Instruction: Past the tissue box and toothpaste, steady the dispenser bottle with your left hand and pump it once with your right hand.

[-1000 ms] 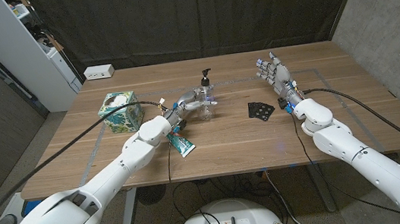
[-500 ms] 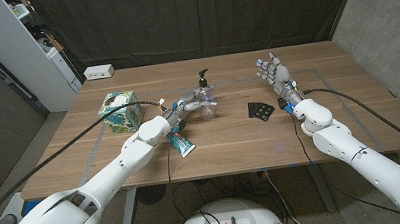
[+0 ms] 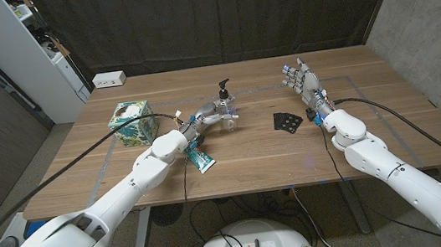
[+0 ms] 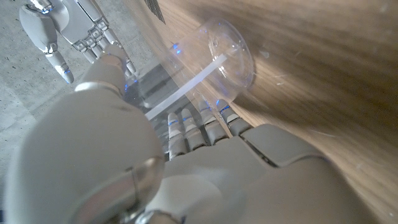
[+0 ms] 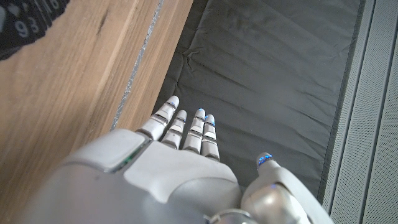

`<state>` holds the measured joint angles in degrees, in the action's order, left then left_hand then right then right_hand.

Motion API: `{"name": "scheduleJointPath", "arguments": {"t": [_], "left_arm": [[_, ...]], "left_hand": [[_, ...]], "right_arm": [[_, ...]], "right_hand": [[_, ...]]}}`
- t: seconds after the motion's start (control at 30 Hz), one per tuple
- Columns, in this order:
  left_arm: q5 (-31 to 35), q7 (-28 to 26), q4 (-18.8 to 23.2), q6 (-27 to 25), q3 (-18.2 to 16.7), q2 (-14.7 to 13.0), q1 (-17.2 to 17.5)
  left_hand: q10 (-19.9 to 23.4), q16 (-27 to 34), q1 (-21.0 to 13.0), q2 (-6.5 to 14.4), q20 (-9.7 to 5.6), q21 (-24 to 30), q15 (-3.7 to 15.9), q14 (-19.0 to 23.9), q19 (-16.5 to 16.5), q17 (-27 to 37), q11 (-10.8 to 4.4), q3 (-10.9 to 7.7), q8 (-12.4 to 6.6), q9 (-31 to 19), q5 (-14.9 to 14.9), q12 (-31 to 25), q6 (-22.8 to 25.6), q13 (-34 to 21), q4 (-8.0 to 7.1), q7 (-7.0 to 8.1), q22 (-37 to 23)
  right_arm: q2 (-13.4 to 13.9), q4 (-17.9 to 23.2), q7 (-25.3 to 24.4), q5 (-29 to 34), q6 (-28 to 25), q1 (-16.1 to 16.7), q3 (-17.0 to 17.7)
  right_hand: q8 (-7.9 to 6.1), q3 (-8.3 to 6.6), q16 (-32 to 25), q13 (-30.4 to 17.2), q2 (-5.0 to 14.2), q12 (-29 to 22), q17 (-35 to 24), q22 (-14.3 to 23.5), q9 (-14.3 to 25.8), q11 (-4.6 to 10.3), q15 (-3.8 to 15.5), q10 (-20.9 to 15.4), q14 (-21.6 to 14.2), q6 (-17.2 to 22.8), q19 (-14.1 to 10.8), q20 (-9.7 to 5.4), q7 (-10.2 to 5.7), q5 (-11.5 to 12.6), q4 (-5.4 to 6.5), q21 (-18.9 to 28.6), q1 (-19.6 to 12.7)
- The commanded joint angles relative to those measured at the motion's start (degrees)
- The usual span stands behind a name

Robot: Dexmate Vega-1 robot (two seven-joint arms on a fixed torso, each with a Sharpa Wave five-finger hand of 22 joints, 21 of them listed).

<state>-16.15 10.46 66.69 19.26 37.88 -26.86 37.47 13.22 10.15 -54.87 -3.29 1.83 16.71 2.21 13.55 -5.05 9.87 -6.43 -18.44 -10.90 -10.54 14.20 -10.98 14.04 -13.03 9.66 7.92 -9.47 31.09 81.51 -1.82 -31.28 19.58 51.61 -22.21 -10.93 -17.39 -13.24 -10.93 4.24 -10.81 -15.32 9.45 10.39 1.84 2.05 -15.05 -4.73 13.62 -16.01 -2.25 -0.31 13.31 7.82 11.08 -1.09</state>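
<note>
The dispenser bottle (image 3: pixel 226 110) stands upright near the middle of the wooden surface (image 3: pixel 258 157), beyond the tissue box (image 3: pixel 133 122) and the toothpaste (image 3: pixel 198 157), its long axis vertical and its black pump head at the top. The left robot hand (image 3: pixel 207 115) reaches it from the robot's left side, and the left wrist view shows its fingers (image 4: pixel 205 121) at the clear body of the bottle (image 4: pixel 199 68); whether the steadying grip is in place yet, and how firmly the hand presses, if at all, cannot be judged from these frames. The right robot hand (image 3: pixel 303 82) stands well apart on the robot's right, fingers spread and pointing away from the robot, holding nothing; the right wrist view shows its fingers (image 5: pixel 186 127) stretched out over the far edge of the surface against the dark curtain. The coming move turns on this gap: the pump head lies to the robot's left of the right robot hand and a little nearer the robot, so that hand would have to travel sideways across the surface, pass over the small black object (image 3: pixel 288 121) lying between them, and arrive above the pump to press straight down along the bottle's axis. The black object bears pale marks, perhaps digits, too small to read with confidence. The tissue box has a green leafy pattern, and no brand on it, the toothpaste or the bottle is legible.
</note>
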Motion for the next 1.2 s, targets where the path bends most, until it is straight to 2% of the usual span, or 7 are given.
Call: {"name": "scheduleJointPath", "arguments": {"t": [0.03,0.27,0.47,0.63,0.7,1.1,1.2], "left_arm": [[0.06,-0.26,1.12,0.04,-0.41,-0.74,0.56],[-0.14,-0.16,1.87,-0.3,-0.66,-1.35,0.96],[-0.54,0.67,2.45,-0.91,-0.72,-1.93,1.1],[-1.01,1.09,2.75,-1.23,-0.85,-2.2,1.35],[-1.09,1.3,2.84,-1.37,-0.83,-2.33,1.4],[-2.33,2.02,4.76,-2.01,-1.67,-3.8,2.54],[-2.86,2.53,5.76,-2.47,-2.0,-4.52,2.83]], "left_hand": [[-0.89,-0.23,-0.29,-0.28,-0.06,-0.75,5.09,-1.4,-0.36,0.05,0.05,0.05,0.49,-0.14,0.3,0.25,-1.27,0.09,-0.11,-0.48,-0.19],[-2.65,-0.17,-0.06,-0.8,-0.16,-1.63,4.35,-2.67,-0.6,0.05,1.14,0.25,0.66,-0.13,0.29,0.29,-2.9,0.42,-0.1,-1.23,-0.19],[-4.77,-0.31,0.17,-1.25,-0.31,-2.9,3.25,-5.17,-0.69,0.05,2.42,0.37,0.98,-0.08,0.21,0.26,-6.35,0.83,-0.14,-2.08,-0.21],[-5.66,-0.31,0.27,-1.38,-0.45,-3.32,2.88,-5.94,-0.75,0.04,2.68,0.4,1.02,-0.05,0.15,0.31,-7.68,0.96,-0.16,-2.37,-0.21],[-6.5,-0.28,0.32,-1.48,-0.49,-3.66,2.59,-6.49,-0.8,0.03,1.81,0.41,1.06,-0.03,0.08,0.36,-8.84,1.07,-0.17,-2.51,-0.22],[-11.88,-0.53,0.96,-2.11,-0.81,-5.59,0.36,-11.31,0.51,0.02,4.77,0.52,0.86,0.11,-0.49,0.61,-14.03,1.6,-0.25,-3.6,-0.25],[-13.87,-0.68,1.92,-2.29,-1.18,-6.11,-0.9,-13.7,1.61,0.01,5.8,0.71,0.74,0.16,-0.8,0.66,-15.01,1.79,-0.56,-4.59,-0.25]], "right_arm": [[0.29,0.77,-0.34,0.23,-0.17,0.39,0.04],[0.25,0.79,-0.27,0.35,-0.27,0.26,-0.11],[0.13,0.73,-0.33,0.56,-0.34,0.08,-0.28],[0.18,0.9,-0.45,0.79,-0.51,0.02,-0.4],[0.19,0.95,-0.44,0.81,-0.55,0.02,-0.43],[0.01,1.28,-0.88,1.08,-0.92,0.05,-0.67],[-0.13,1.06,-0.8,0.95,-0.84,0.01,-0.68]], "right_hand": [[-0.37,-0.48,-0.1,-0.02,2.3,-0.38,-0.09,0.16,0.07,-0.04,-0.12,-0.61,-0.63,0.07,-0.27,-0.86,-0.12,0.3,-0.05,-0.21,-0.47],[-0.38,-0.53,-0.08,-0.03,2.31,-0.38,-0.11,0.16,0.07,-0.05,-0.05,-0.62,-0.62,0.12,-0.27,-0.78,-0.15,0.29,-0.06,-0.22,-0.48],[-0.38,-0.54,-0.08,-0.03,2.28,-0.36,-0.14,0.16,0.07,-0.14,-0.07,-0.56,-0.64,0.16,-0.29,-0.75,-0.13,0.28,-0.07,-0.22,-0.47],[-0.38,-0.6,-0.08,-0.03,2.33,-0.35,-0.16,0.16,0.07,-0.19,-0.16,-0.54,-0.66,0.19,-0.27,-0.72,-0.16,0.29,-0.08,-0.23,-0.49],[-0.37,-0.62,-0.06,-0.03,2.33,-0.34,-0.16,0.16,0.07,-0.08,-0.17,-0.53,-0.63,0.19,-0.28,-0.73,-0.16,0.29,-0.09,-0.23,-0.51],[-0.34,-0.65,-0.02,-0.03,2.29,-0.32,-0.22,0.17,0.07,-0.09,-0.08,-0.5,-0.54,0.15,-0.27,-0.68,-0.22,0.26,-0.12,-0.24,-0.5],[-0.31,-0.68,-0.01,-0.03,2.26,-0.32,-0.23,0.17,0.07,-0.22,-0.15,-0.47,-0.52,0.11,-0.22,-0.65,-0.21,0.26,-0.14,-0.26,-0.52]]}}
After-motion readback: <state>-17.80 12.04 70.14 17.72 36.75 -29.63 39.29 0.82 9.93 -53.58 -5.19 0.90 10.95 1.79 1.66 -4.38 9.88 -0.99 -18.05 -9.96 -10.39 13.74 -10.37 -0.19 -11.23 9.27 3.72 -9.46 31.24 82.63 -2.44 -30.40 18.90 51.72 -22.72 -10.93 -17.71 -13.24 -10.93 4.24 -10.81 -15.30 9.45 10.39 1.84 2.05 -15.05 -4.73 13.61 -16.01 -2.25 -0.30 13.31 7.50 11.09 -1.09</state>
